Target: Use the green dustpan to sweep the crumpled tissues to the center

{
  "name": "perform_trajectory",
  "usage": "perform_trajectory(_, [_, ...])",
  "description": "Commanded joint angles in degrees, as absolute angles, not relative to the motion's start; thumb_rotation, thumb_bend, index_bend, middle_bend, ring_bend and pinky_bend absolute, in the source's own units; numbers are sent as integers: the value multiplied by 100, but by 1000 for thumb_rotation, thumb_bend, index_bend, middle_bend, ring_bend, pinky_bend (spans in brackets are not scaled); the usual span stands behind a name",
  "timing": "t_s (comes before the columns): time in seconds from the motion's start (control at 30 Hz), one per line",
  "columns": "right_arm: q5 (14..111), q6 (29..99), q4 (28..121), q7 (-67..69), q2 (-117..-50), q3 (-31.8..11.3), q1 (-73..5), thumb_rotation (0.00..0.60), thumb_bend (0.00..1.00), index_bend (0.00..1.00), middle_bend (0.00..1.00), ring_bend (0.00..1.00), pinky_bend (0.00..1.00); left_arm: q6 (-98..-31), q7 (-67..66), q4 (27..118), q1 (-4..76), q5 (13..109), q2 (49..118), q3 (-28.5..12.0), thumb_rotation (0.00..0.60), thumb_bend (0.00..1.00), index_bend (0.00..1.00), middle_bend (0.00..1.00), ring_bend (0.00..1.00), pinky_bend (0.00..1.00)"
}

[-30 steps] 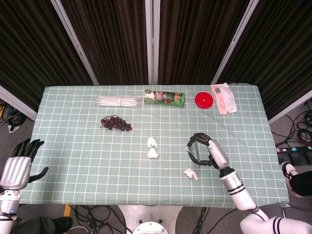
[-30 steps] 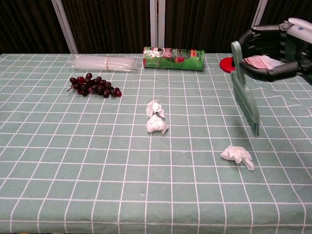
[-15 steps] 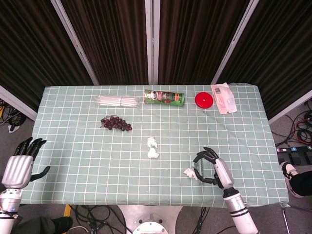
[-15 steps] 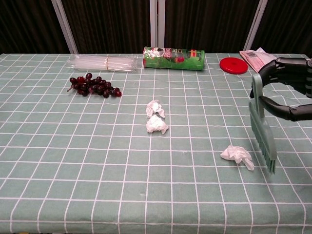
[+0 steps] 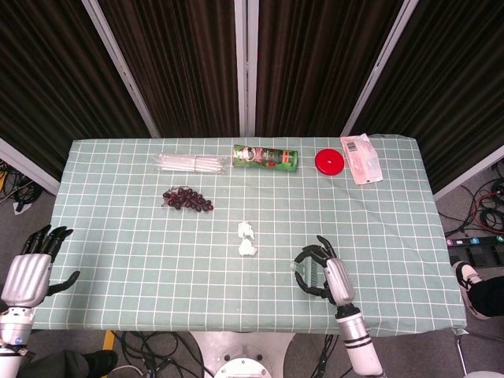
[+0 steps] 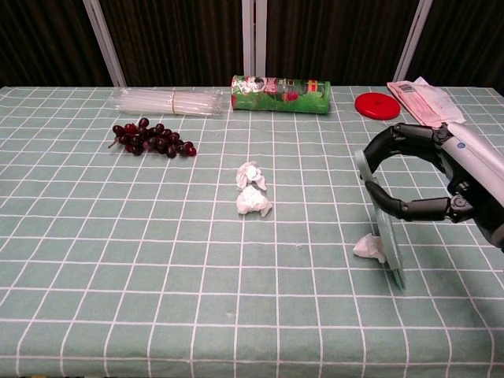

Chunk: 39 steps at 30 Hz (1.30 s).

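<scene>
A: How far along is it?

B: The right hand (image 6: 441, 177) has its fingers clamped on the green dustpan (image 6: 383, 228), whose lower edge touches one crumpled tissue (image 6: 368, 246), just inward of the fingers.

A: And the others?

B: Two tissues (image 6: 252, 191) lie close together, beyond the fingertips, near the middle of the table (image 6: 157, 299). I'd judge the last piece is yet to be pushed over to them.

A: The other hand?

B: The left hand (image 5: 30, 264) hangs off the table's edge, fingers apart, holding nothing.

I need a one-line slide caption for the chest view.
Right hand holds the green dustpan against a crumpled tissue.
</scene>
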State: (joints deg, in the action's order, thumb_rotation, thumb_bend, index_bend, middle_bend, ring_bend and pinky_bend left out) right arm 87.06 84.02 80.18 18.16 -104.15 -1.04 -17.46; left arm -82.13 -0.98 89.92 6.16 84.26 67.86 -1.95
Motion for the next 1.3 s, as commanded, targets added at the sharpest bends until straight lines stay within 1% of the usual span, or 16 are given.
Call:
perform_trajectory(0.03, [8534, 8243, 7595, 1812, -10826, -487, -1876, 600, 405, 740, 615, 263, 65, -8224, -78, 8982, 610, 8433, 6785, -191, 600, 223, 151, 123, 58, 115])
perform_trajectory(0.23, [8328, 7777, 7303, 1981, -11082, -979, -2257, 600, 406, 740, 614, 263, 64, -8252, -3, 8964, 587, 8430, 6773, -187, 600, 223, 151, 123, 58, 115])
perform_trajectory(0.4, [8267, 7304, 7215, 2162, -11138, -1291, -2673, 600, 406, 740, 611, 263, 64, -8231, 8, 8963, 585, 8423, 6774, -174, 600, 223, 151, 123, 58, 115])
perform_trajectory(0.63, [8293, 6874, 6934, 2248, -11294, -1484, -3156, 600, 406, 740, 610, 263, 63, -8220, 14, 8966, 573, 8391, 6769, -170, 600, 223, 151, 123, 58, 115])
perform_trajectory(0.8, [8352, 6793, 6582, 2362, -11473, -1651, -3476, 600, 405, 740, 610, 263, 63, -8242, 4, 8979, 561, 8406, 6747, -164, 600, 224, 151, 123, 58, 115])
perform_trajectory(1.03, [8335, 6627, 6417, 2547, -11528, -1811, -3813, 600, 405, 741, 609, 263, 63, -8241, -76, 9050, 570, 8416, 6713, -166, 600, 223, 151, 123, 58, 115])
perform_trajectory(1.17, [8443, 6759, 6549, 2686, -11371, -1714, -3780, 600, 404, 740, 609, 264, 63, -8280, -106, 9107, 547, 8403, 6692, -172, 600, 224, 151, 123, 58, 115])
perform_trajectory(1.3, [8595, 7032, 7129, 2737, -10680, -1550, -3500, 600, 404, 740, 610, 265, 62, -8257, -96, 9104, 556, 8385, 6691, -180, 600, 224, 151, 123, 58, 115])
